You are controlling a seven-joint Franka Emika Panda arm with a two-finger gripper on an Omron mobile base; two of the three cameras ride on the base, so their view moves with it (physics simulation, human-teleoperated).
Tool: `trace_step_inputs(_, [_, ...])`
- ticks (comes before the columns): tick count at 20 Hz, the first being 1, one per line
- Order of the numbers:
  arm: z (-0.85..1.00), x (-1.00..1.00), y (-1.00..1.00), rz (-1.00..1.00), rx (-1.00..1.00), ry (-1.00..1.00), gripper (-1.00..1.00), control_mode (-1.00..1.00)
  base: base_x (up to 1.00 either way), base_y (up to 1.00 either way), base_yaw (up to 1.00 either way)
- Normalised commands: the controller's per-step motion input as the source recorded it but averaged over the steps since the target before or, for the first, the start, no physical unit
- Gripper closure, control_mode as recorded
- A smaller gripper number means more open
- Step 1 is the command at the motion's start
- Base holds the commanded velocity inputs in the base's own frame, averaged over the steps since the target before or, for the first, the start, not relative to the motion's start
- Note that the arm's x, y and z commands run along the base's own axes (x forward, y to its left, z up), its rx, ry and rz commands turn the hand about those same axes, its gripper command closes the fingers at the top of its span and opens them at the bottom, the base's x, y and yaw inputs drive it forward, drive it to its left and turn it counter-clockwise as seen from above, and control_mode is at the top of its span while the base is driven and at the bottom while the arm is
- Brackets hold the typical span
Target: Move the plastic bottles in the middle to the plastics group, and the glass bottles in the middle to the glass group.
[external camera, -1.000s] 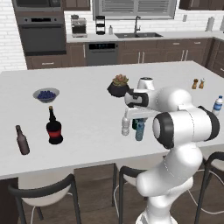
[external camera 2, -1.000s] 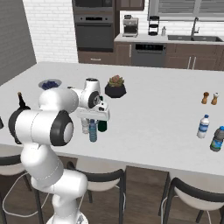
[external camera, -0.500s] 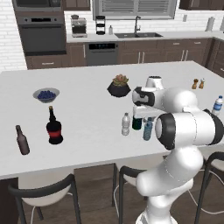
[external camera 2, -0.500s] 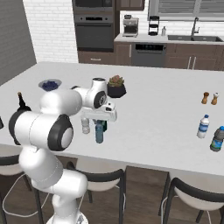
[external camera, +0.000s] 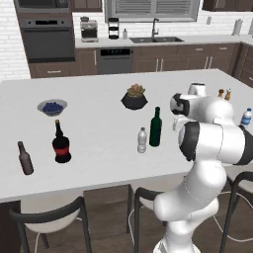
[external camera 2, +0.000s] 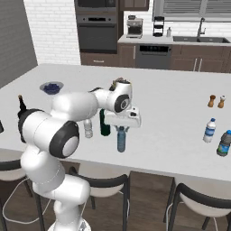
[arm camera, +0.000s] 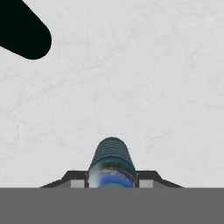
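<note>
My gripper [external camera 2: 121, 128] is shut on the neck of the blue-tinted plastic bottle [external camera 2: 121, 140], which hangs upright just above the counter near its front edge. The hand view looks down the bottle [arm camera: 111, 162], held between the fingertips [arm camera: 74, 177]. The clear plastic bottle [external camera: 142, 140] and the tall dark green glass bottle [external camera: 156, 127] stand side by side mid-counter, left of my hand. The whitish bottle with a blue band [external camera 2: 209, 130] of the plastics group stands at the far right. The black red-labelled bottle [external camera: 60, 143] and small brown bottle [external camera: 24, 158] of the glass group stand at the far left.
A potted plant [external camera: 134, 96] sits behind the middle bottles and a bowl of blueberries [external camera: 52, 106] at the back left. Two brown shakers [external camera 2: 216, 101] stand at the right rear. A darker blue bottle [external camera 2: 223, 143] stands beside the whitish one. Stools line the counter's front.
My gripper has carried the blue-tinted bottle to the right, away from the clear and green bottles. Those two have stayed in place.
</note>
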Motion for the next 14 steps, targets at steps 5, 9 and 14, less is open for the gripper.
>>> trace_step_inputs(5, [0.08, -0.03, -1.0, 0.0, 0.0, 0.07, 1.0, -1.0, 0.0, 0.0, 0.0])
trace_step_inputs(9, [0.14, 0.0, -0.98, 0.0, 0.0, 0.06, 1.0, -1.0, 0.0, 0.0, 0.0])
trace_step_inputs(14, [0.04, -0.05, -0.9, 0.0, 0.0, 0.03, 1.0, -1.0, 0.0, 0.0, 0.0])
